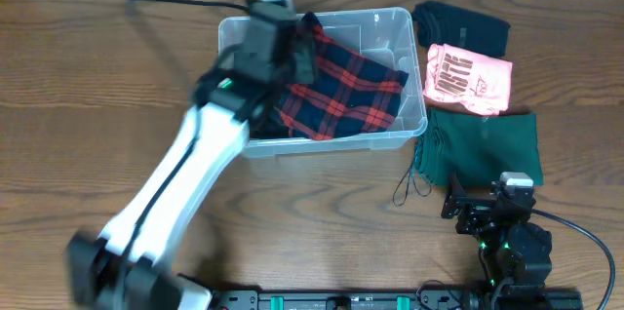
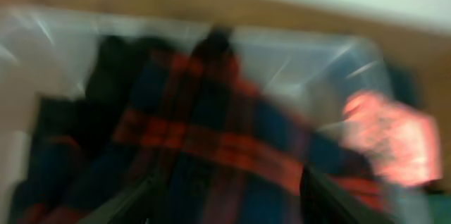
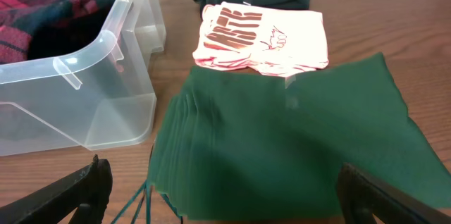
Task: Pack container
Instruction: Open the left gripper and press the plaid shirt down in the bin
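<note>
Wooden desk (image 1: 58, 105): carries one container, three folded garments beside it, and two arms.
Container (image 1: 382, 29): one clear plastic bin at the back centre of the desk. It lies directly under the left tool and well apart from the right tool, across the desk to that tool's front left.
Plaid garment (image 1: 341, 86): one, red and navy, lying inside the container and filling most of it.
Green cloth (image 1: 485, 144): one, folded, just right of the container, with loose threads at its near left corner.
Pink shirt (image 1: 468, 78): one, printed, behind the green cloth.
Dark garment (image 1: 460, 25): one, folded, farthest back.
Left tool (image 2: 231, 182): above the plaid garment; the view is blurred, so I cannot tell whether it grasps anything.
Right tool (image 3: 222, 182): released, fingers spread wide, low at the near edge of the green cloth.
</note>
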{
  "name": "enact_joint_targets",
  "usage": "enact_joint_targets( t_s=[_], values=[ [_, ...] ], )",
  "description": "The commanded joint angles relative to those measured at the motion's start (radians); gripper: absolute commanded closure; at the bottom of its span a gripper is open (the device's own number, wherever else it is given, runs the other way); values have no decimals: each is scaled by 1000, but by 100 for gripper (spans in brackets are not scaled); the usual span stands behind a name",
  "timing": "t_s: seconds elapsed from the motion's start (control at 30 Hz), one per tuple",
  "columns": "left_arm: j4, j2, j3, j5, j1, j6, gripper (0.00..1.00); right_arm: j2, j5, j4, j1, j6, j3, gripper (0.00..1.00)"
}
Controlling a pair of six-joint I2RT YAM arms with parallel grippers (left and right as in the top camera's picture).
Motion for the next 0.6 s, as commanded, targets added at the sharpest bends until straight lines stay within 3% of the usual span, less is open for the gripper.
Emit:
enact_joint_targets(
  t_s=[0.0, 0.13, 0.33, 0.57],
  values=[
    [-26, 134, -7, 47, 4, 23, 40, -5, 0, -2, 6, 10, -2, 1],
    [-96, 283, -7, 69, 4, -53, 41, -5, 0, -2, 6, 10, -2, 1],
    [-116, 452, -7, 195, 4, -75, 43, -5, 0, -2, 6, 10, -2, 1],
    [-104, 375, 10, 195, 19, -85, 43, -5, 0, -2, 6, 10, -2, 1]
  ],
)
